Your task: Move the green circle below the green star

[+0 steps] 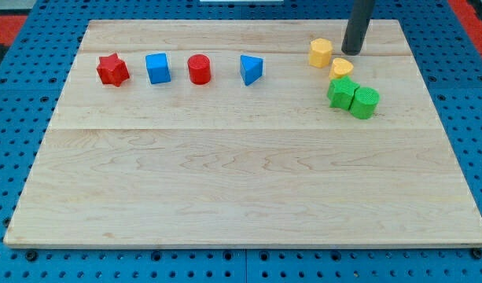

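The green circle (365, 102) sits on the wooden board at the view's upper right, touching the right side of the green star (341, 93). My tip (352, 50) is the lower end of the dark rod coming down from the view's top. It rests above both green blocks, just right of the yellow hexagon (321, 53) and above the yellow heart (341, 67). It touches no block.
A row of blocks lies at the view's upper left: a red star (112, 70), a blue cube (157, 68), a red cylinder (199, 69) and a blue triangle (251, 69). The board's edge (248, 245) drops to a blue pegboard.
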`<action>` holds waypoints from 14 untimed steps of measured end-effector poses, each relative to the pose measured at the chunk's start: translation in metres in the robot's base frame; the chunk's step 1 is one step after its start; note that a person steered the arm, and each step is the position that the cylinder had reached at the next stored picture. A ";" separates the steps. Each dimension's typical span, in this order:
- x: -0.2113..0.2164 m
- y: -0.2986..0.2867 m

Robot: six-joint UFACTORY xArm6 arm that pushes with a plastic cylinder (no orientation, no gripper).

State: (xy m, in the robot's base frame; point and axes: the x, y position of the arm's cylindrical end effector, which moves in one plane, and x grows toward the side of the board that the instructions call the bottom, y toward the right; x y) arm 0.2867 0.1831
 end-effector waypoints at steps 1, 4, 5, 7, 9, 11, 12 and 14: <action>0.014 0.000; 0.098 -0.004; 0.118 -0.009; 0.145 -0.011; 0.138 0.024; 0.186 0.027; 0.205 0.044; 0.230 0.022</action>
State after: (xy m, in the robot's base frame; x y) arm 0.5166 0.2049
